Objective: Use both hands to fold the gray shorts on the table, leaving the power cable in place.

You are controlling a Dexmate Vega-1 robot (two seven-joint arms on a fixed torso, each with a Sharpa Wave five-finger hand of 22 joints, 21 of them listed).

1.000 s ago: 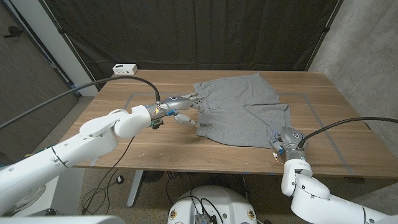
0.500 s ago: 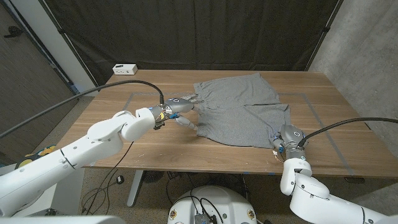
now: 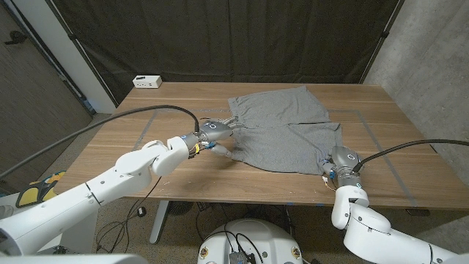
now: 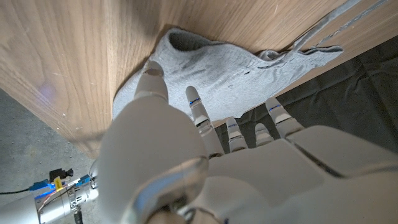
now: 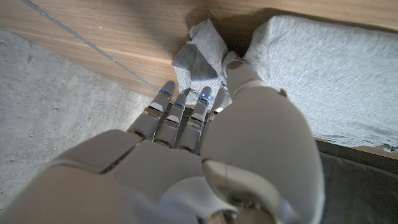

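Wooden table [image 3: 146,139], black curtains [image 3: 220,37] behind.
My left hand [image 3: 215,132] reaches the gray shorts [image 3: 282,128], grip unclear; my right hand [image 3: 335,163] pinches their corner.

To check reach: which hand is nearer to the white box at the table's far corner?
The left. The left hand is at the shorts' left edge, on the white box's side; the right hand is at the near right corner, farther away.
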